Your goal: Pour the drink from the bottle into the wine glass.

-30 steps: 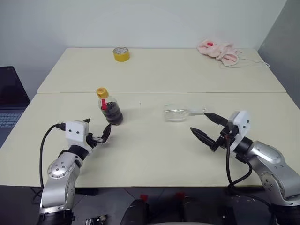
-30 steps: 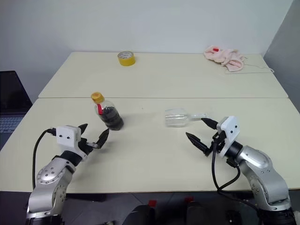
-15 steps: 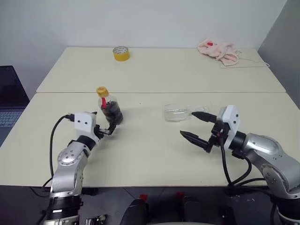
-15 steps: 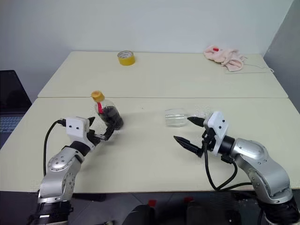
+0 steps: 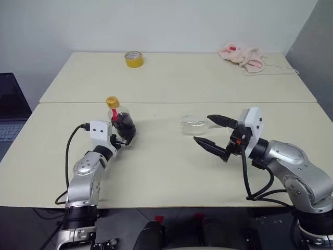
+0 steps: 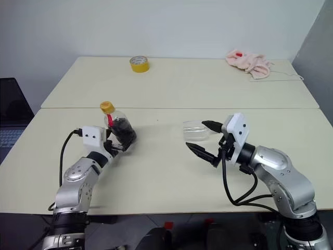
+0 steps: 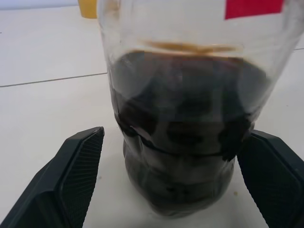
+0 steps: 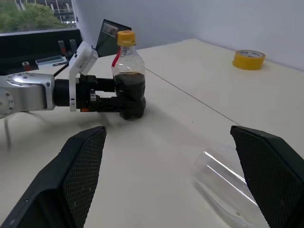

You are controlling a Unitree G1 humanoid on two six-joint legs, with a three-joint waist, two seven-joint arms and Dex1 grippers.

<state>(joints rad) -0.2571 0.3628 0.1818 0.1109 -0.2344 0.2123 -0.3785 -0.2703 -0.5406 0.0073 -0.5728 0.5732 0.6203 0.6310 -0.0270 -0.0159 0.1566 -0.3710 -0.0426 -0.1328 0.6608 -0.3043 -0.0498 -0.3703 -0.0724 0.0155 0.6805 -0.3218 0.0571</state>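
Bottle [image 5: 122, 121] upright, cap up, between spread left fingers [image 7: 78, 164]. Glass [image 5: 196, 125] lying sideways on tabletop [image 5: 156, 166]; right fingers [image 5: 209, 145] spread, empty.

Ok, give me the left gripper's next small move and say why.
Probably close the left gripper on the bottle. Its open fingers already stand on either side of the bottle's dark lower body, with a gap on each side, and the bottle stands upright and capped on the table. The glass lies on its side by the right gripper.
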